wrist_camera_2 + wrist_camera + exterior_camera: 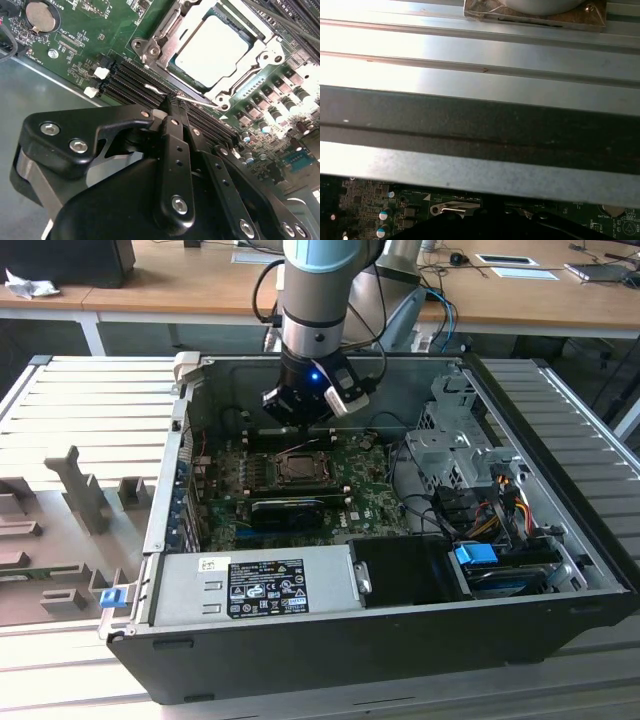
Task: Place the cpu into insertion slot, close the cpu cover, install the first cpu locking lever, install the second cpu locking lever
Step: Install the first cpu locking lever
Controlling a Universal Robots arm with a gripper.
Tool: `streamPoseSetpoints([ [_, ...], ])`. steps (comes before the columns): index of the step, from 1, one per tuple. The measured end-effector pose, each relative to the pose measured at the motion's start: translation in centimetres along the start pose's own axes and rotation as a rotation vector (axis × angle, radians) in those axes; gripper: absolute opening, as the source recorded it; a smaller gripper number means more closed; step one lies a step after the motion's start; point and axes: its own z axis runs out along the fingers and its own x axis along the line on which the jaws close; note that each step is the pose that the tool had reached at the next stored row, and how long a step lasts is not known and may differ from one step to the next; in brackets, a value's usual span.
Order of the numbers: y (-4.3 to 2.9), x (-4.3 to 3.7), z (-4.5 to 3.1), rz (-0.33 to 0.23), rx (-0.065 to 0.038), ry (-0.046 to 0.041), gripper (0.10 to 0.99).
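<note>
The cpu (212, 50), a pale silvery square, lies in the insertion slot (300, 468) on the green motherboard. The cpu cover (165, 45), a silvery frame, lies flat around it. A thin wire locking lever (200, 101) runs along the socket's edge next to the memory slots. My gripper (172, 102) has its black fingers pressed together, with the tips right at this lever; whether they pinch it is unclear. In the exterior view the gripper (305, 420) hangs inside the open computer case, just behind the socket.
Black memory slots (132, 80) lie between gripper and socket. A coin battery (40, 15) sits on the board. A long black card (290, 508), the power supply (255, 585), a drive cage (450, 440) and coloured cables (490, 515) crowd the case. Grey fixtures (80, 490) stand on the ribbed table.
</note>
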Motion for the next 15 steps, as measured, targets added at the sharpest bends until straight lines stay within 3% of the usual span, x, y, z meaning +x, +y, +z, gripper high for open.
streamPoseSetpoints([
  [15,-0.39,-0.38,0.27,0.000,0.000,0.0000,0.106],
])
